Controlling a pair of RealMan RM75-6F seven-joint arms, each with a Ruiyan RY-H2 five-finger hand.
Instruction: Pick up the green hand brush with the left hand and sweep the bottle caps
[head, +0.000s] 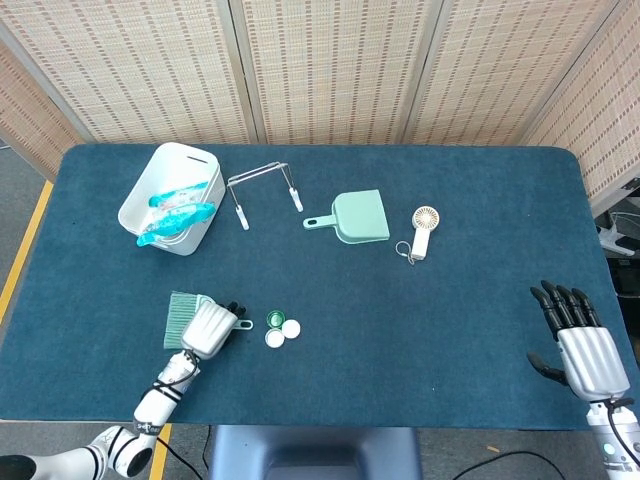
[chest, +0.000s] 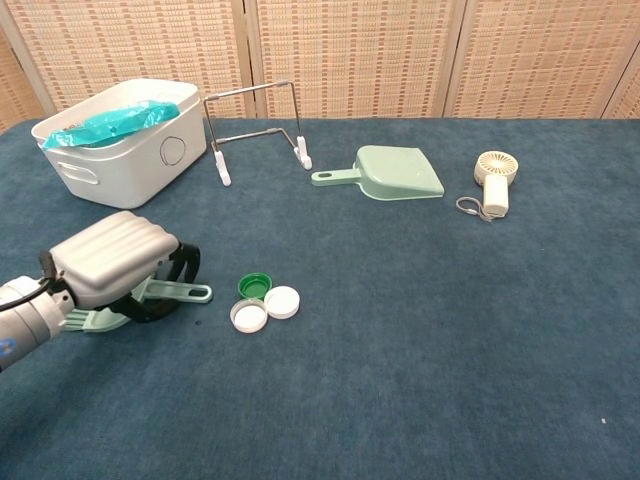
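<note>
My left robot hand (chest: 110, 268) has its fingers wrapped around the green hand brush (chest: 175, 292) at the table's (head: 400, 300) near-left. Bottle caps (chest: 265, 300) lie just at its 3 o'clock, nothing between. My right robot hand (head: 582, 345) rests spread, well apart. Farther: white bin (head: 172, 198) at 12, wire stand (head: 262, 190) at 1, dustpan (head: 355, 217) and fan (head: 424, 230) at 2.

Blue-carpeted table (head: 450, 300) with white bin (head: 172, 198), wire stand (head: 262, 186), dustpan (head: 352, 217), fan (head: 424, 230), caps (head: 280, 329), brush (head: 184, 313).
</note>
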